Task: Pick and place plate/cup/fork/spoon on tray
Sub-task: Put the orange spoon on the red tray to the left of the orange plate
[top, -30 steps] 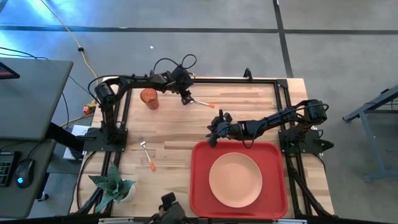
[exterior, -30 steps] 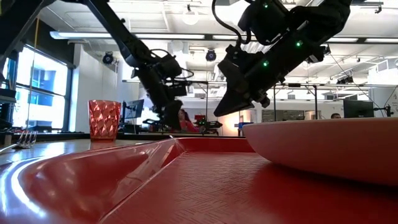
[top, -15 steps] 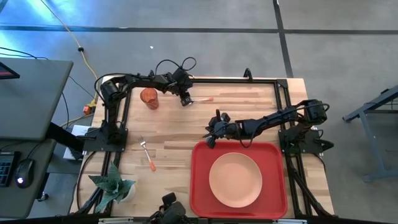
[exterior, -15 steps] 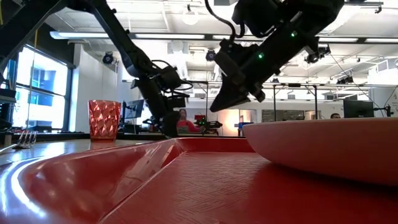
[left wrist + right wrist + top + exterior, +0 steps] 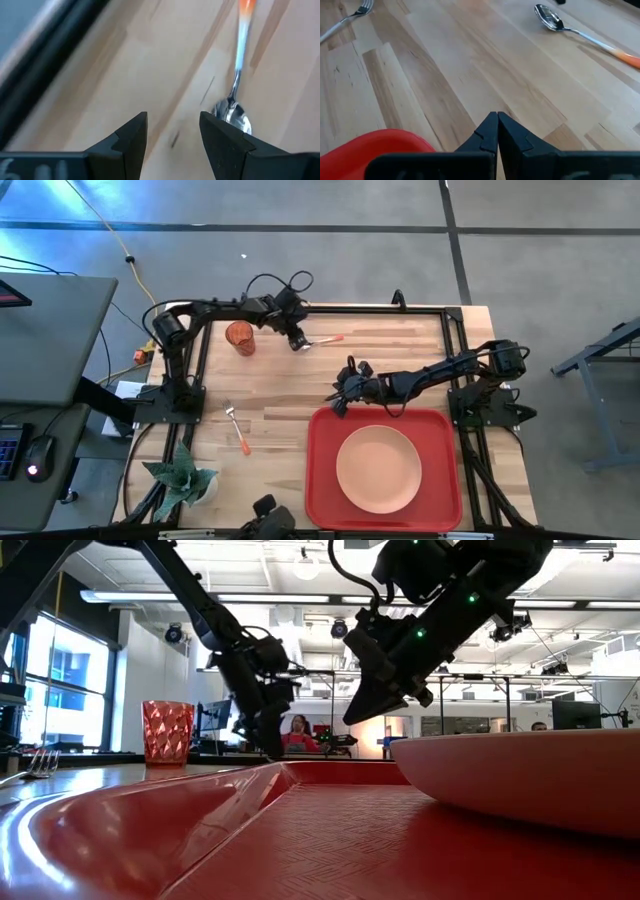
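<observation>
The spoon (image 5: 325,340) lies flat on the table's far part, and its bowl (image 5: 232,112) and orange handle (image 5: 243,20) show in the left wrist view. My left gripper (image 5: 296,342) is open and pointing down beside the bowl, which lies outside the gap (image 5: 172,135). The cup (image 5: 240,338) stands upright to the left. The fork (image 5: 237,425) lies at the near left. The plate (image 5: 378,468) rests in the tray (image 5: 325,480). My right gripper (image 5: 338,402) is shut and empty, just past the tray's far left corner (image 5: 385,140). My left gripper has the outer side of one finger (image 5: 225,145) right beside the spoon's bowl (image 5: 235,117), coming from above. That finger hides the bowl's near edge, so I cannot tell whether it touches. The spoon lies flat on the table.
A black frame rail (image 5: 370,308) runs along the table's far edge, close behind my left gripper. A small potted plant (image 5: 180,475) stands at the near left corner. Bare wood lies between the cup, the fork and the tray.
The spoon has turned about on the table. Its handle end has swung toward the far edge, while its bowl has stayed by my left gripper.
</observation>
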